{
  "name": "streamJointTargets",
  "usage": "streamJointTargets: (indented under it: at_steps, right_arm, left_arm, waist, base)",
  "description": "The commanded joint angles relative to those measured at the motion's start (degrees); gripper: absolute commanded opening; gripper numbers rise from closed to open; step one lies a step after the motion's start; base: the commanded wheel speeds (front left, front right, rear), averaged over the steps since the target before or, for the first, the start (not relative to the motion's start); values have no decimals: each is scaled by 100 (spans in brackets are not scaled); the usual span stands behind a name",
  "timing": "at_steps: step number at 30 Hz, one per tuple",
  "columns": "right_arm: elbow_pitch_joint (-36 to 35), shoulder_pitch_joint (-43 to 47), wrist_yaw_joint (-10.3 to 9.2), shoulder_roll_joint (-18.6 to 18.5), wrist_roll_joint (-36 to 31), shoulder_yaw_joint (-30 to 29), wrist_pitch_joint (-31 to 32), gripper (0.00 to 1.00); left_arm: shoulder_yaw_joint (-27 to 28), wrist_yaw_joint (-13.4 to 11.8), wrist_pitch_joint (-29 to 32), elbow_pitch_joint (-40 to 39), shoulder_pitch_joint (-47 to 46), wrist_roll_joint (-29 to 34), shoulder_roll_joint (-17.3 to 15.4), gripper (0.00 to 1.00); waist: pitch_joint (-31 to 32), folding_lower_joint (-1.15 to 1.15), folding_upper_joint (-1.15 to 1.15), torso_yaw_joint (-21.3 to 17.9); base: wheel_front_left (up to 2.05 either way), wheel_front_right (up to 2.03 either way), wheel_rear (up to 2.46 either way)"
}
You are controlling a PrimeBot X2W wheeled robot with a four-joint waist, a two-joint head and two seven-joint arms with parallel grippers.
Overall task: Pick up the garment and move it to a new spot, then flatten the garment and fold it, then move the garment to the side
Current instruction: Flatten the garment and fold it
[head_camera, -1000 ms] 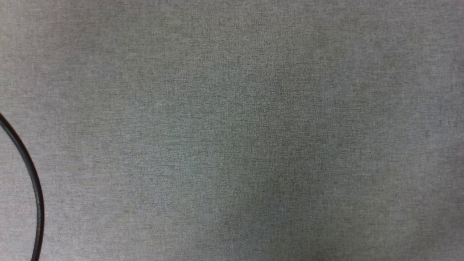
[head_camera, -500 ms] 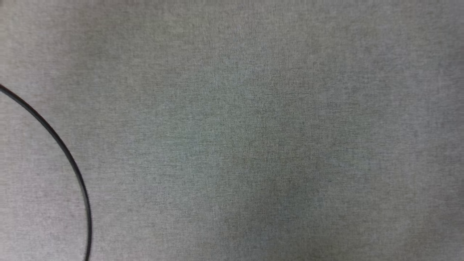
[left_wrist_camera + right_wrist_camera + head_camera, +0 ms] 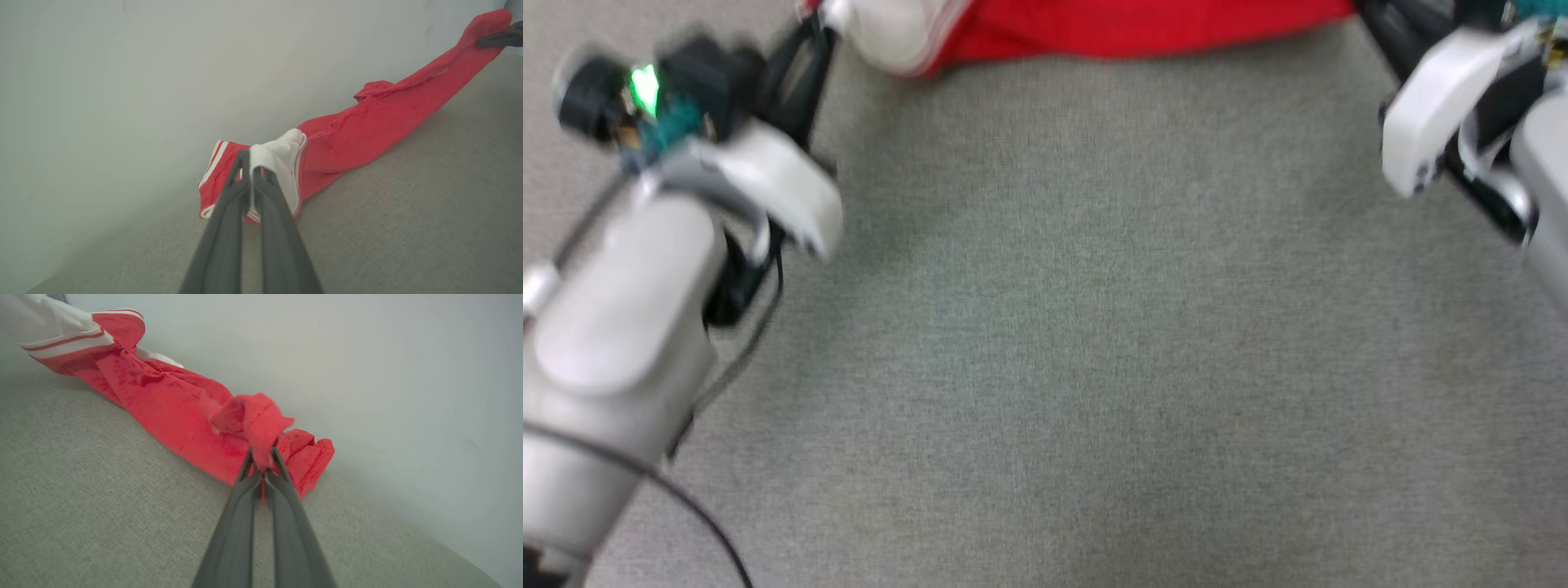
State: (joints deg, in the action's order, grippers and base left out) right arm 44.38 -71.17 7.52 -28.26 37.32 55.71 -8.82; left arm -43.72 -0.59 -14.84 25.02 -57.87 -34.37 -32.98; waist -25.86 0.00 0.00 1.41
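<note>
Grey cloth surface and a black cable were all the head camera saw half a second ago. Now both arms are in frame, so the camera has likely swung. Left claw is clamped on the white sleeve, right claw on a red hem corner. The garment lies stretched between them along the far edge, so flattening looks under way. No writing is readable.

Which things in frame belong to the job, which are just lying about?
Job: shirt, red with white sleeves; left gripper, shut on a white sleeve; right gripper, shut on a red edge.
Lying about: grey surface; black cable; pale wall.
</note>
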Motion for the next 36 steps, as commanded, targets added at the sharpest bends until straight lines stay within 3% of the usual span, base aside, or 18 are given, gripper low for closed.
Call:
streamJointTargets:
  at_steps: [1,14,15,21,30,36]
  right_arm:
    - [-51,226,-5,-63,107,38,-85,0]
    - [-376,2451,-5,-573,882,270,-435,0]
    - [-505,2907,-5,-720,893,315,-477,0]
    - [-799,3745,-5,-927,1013,198,-506,0]
    - [-1256,4946,-5,-1216,953,-78,-370,0]
    - [-1527,5621,-5,-1335,836,-363,-204,0]
  left_arm:
    - [-1,-86,-28,-141,318,-76,-77,0]
    - [-292,-1121,27,-1816,3426,-669,-634,0]
    - [-412,-1282,40,-2081,4015,-772,-764,0]
    - [-498,-1655,68,-2545,4974,-1029,-975,0]
    - [-708,-2073,112,-3144,6132,-1419,-1097,0]
    - [-873,-2202,101,-3234,6586,-1505,-1033,0]
  waist:
    - [331,0,0,-23]
    - [1440,0,0,-62]
    - [1657,0,0,-94]
    - [1999,0,0,-165]
    - [2414,0,0,-240]
    - [2518,0,0,-217]
  base:
    - [0,0,0]
    - [0,0,0]
    - [0,0,0]
    - [0,0,0]
    - [0,0,0]
    - [0,0,0]
